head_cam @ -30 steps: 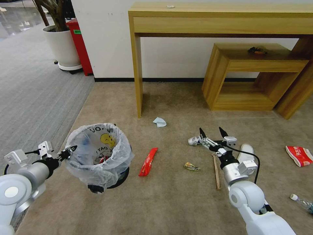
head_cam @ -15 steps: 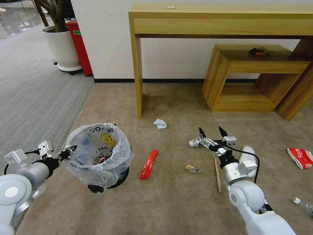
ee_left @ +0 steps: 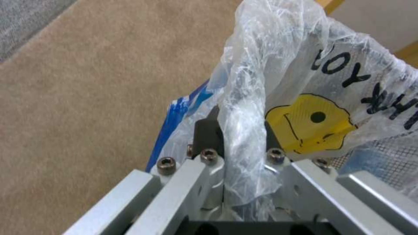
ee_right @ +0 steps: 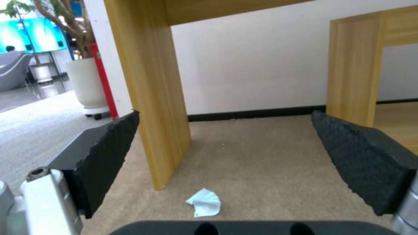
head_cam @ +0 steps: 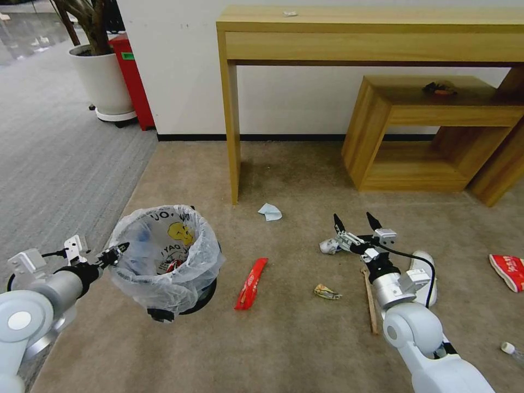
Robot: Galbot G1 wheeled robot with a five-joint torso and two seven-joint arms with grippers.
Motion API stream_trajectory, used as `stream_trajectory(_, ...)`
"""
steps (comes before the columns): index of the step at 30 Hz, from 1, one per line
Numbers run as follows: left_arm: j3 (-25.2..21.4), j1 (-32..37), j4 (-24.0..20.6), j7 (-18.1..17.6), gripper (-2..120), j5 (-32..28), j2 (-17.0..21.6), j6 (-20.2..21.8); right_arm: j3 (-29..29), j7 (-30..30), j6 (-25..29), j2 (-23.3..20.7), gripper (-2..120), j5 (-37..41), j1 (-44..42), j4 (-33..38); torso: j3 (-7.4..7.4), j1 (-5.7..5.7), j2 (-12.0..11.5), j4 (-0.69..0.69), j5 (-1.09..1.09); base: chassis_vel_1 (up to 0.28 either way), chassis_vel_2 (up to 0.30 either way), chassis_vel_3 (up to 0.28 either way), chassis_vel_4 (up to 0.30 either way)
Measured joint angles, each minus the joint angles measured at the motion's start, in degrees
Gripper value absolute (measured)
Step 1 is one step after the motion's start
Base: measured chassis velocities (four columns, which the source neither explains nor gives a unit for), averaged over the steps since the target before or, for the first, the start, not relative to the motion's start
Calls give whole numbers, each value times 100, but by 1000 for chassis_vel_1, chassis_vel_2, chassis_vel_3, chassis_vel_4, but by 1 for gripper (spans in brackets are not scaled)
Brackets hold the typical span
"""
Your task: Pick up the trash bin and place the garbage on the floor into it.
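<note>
My left gripper (head_cam: 113, 252) is shut on the rim of the trash bin (head_cam: 166, 256), a dark bin lined with a crinkly white bag (ee_left: 305, 98) showing a yellow face and black letters; it hangs just above the beige floor (head_cam: 295, 338). My right gripper (head_cam: 356, 222) is open, held above the floor over a crumpled white paper (head_cam: 329, 246). Other garbage lies around: a red wrapper (head_cam: 250, 283), a small wrapper (head_cam: 327, 292), a wooden stick (head_cam: 371, 303), a white slipper (head_cam: 423, 270), a red-white packet (head_cam: 508, 271), a bottle (head_cam: 512, 349), and a pale blue tissue (head_cam: 269, 212) (ee_right: 204, 202).
A tall wooden console table (head_cam: 371, 33) stands against the wall, its leg (head_cam: 231, 125) (ee_right: 148, 81) just beyond the tissue. A low wooden shelf unit (head_cam: 431, 136) sits at the right. A potted plant (head_cam: 101, 76) and a red box (head_cam: 131, 71) stand at the far left on grey carpet (head_cam: 49, 164).
The whole head view has shifted slightly, so the camera has moved; litter and furniture slid down and right in the picture. Both arms keep their pose, the left still holding the bin.
</note>
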Motion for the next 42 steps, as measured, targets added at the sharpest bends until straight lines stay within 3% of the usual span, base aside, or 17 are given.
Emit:
stream_trajectory(29,7,-3,37,6,3,1,5,0,8,21,-5,13,100,-2,5,18,0,0,0,0,-2,44,147,-37,-146)
stream_trajectory(42,-2,14,-4,9,3,6,1,0,5,44,4,29,100,3,-5,19,0,1,0,-2,0,-42,78,37,-67)
